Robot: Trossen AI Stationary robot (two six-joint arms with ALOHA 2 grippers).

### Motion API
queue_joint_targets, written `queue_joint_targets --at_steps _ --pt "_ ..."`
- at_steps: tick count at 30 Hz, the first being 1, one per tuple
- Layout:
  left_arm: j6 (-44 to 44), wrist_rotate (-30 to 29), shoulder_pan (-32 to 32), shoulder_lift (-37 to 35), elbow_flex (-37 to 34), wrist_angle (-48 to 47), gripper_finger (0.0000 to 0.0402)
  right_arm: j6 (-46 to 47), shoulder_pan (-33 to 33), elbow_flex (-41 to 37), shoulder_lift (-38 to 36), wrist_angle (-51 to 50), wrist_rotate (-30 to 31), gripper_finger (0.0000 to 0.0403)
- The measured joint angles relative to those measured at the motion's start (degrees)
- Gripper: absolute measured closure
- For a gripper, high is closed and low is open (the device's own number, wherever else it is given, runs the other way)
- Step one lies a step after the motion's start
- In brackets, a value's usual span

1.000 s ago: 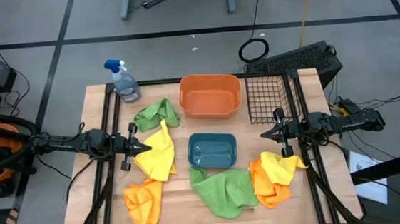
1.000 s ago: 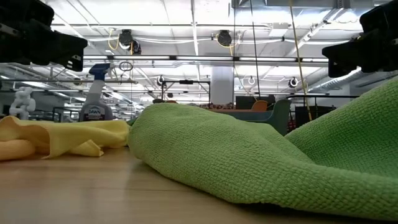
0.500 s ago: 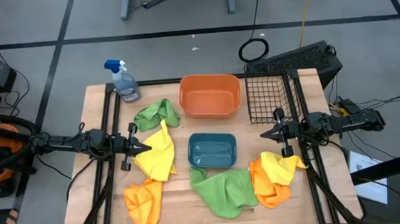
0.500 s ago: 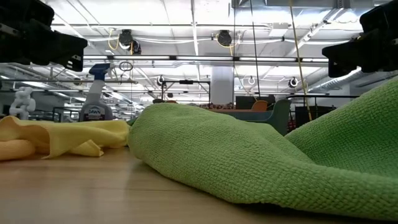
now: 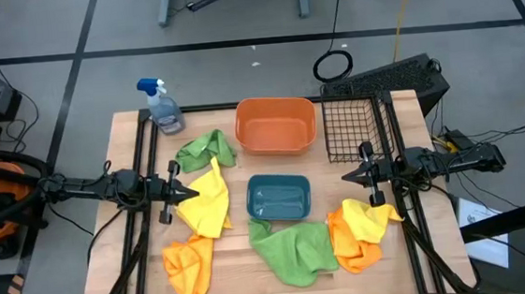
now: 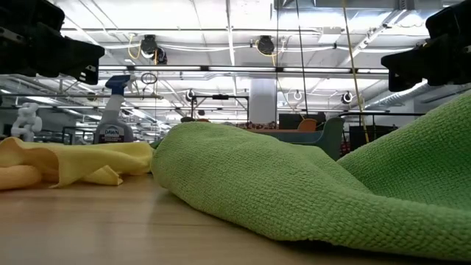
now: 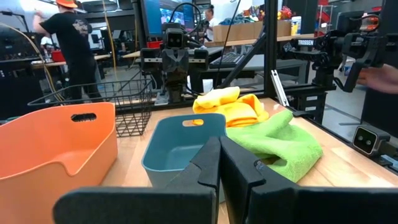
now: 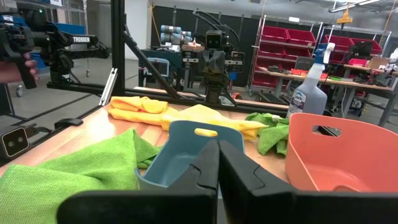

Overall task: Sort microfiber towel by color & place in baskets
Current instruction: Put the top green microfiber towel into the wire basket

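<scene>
Both arms hover above the table with shut fingers and touch nothing. My left gripper (image 5: 189,193) is over the yellow towel (image 5: 209,202) at the table's left; its shut fingers (image 7: 219,163) point at the teal tray (image 5: 279,197). My right gripper (image 5: 345,176) faces it from the right, above an orange and yellow towel heap (image 5: 358,233). Lying crumpled are a green towel (image 5: 206,149) by the orange tub (image 5: 276,125), an orange towel (image 5: 187,266) and a second green towel (image 5: 294,248) near the front edge. The black wire basket (image 5: 353,126) stands far right.
A clear spray bottle with a blue nozzle (image 5: 161,106) stands at the far left corner. The tub, tray and wire basket fill the middle and far right of the table. In the low view the green towel (image 6: 294,184) fills the foreground. A person (image 7: 71,43) stands in the room behind.
</scene>
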Motion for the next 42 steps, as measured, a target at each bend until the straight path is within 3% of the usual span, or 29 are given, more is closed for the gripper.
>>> queue_joint_targets --at_steps 20,33,42 --pt "-0.04 -0.18 -0.02 0.02 -0.02 0.09 0.0391 0.01 0.00 -0.02 0.00 0.35 0.00 0.0403" --pt "-0.16 -4.50 0.00 0.02 -0.02 0.62 0.0391 0.83 0.04 -0.02 0.00 0.37 -0.01 0.0403" --pt "-8.77 -4.79 -0.02 0.26 1.71 0.58 0.0391 3.00 0.04 -0.02 0.00 0.41 0.00 0.0403"
